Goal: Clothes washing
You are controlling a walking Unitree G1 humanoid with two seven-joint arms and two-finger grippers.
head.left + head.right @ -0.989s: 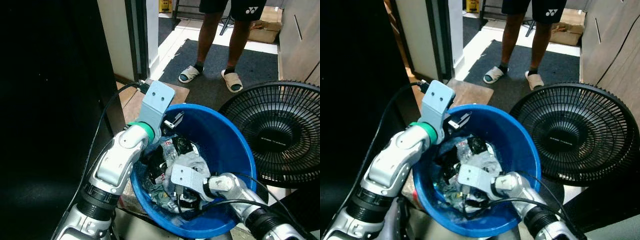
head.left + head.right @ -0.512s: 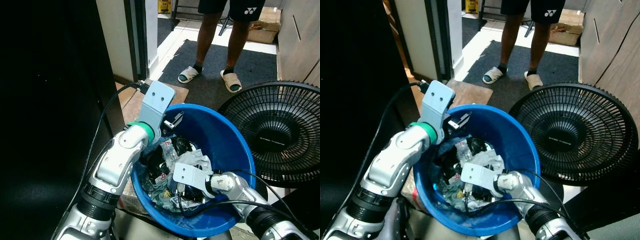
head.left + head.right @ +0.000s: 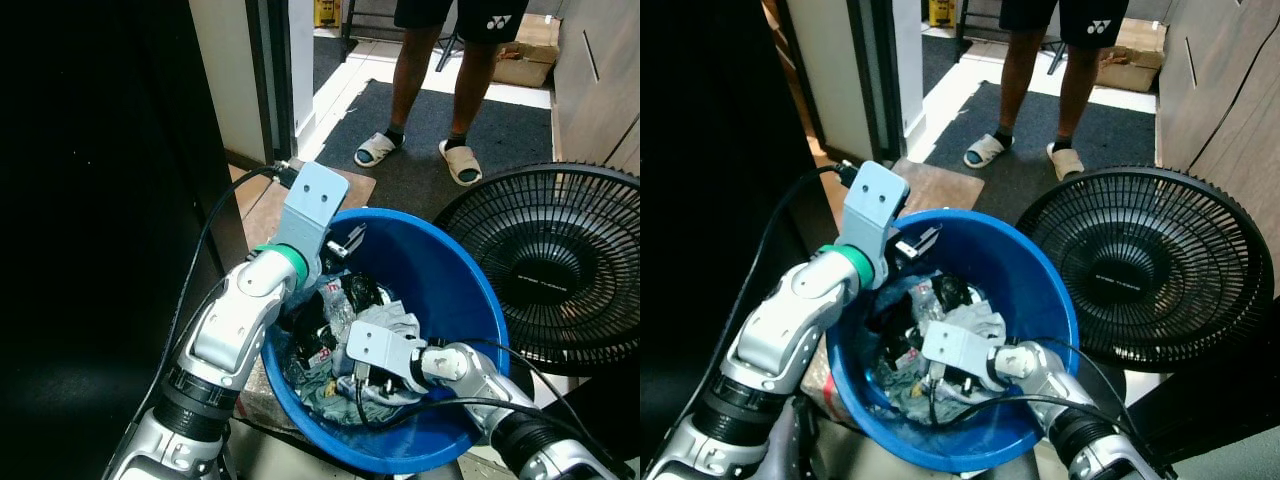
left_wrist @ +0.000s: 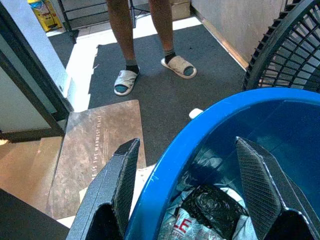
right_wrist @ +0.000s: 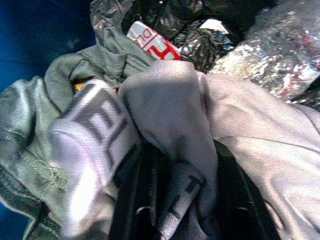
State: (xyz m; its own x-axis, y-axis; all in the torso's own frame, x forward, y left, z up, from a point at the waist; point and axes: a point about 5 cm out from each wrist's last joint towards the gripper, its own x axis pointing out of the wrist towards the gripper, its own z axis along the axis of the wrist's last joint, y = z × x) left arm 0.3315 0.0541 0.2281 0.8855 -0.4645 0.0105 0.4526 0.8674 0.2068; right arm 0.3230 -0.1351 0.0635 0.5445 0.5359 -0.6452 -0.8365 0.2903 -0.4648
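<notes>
A blue basin (image 3: 450,270) stands right in front of me, holding a heap of clothes and black plastic bags. My left gripper (image 3: 345,240) is at the basin's far left rim (image 4: 165,165), open, with one finger on each side of the rim. My right gripper (image 3: 372,385) is down inside the basin, shut on a light grey garment (image 5: 165,105) that bunches between its fingers. The grey garment (image 3: 398,322) is raised a little off the heap. A green garment (image 5: 30,115) lies beside and under it.
A black floor fan (image 3: 560,270) stands close against the basin's right side. A person in sandals (image 3: 440,60) stands on the dark carpet (image 3: 450,140) beyond. A dark cabinet side (image 3: 100,200) walls off the left. A brown doormat (image 4: 95,145) lies by the doorway.
My right gripper has risen and moved slightly toward the basin's far side, pulling the grey garment up from the heap. The left arm has stayed at the rim.
</notes>
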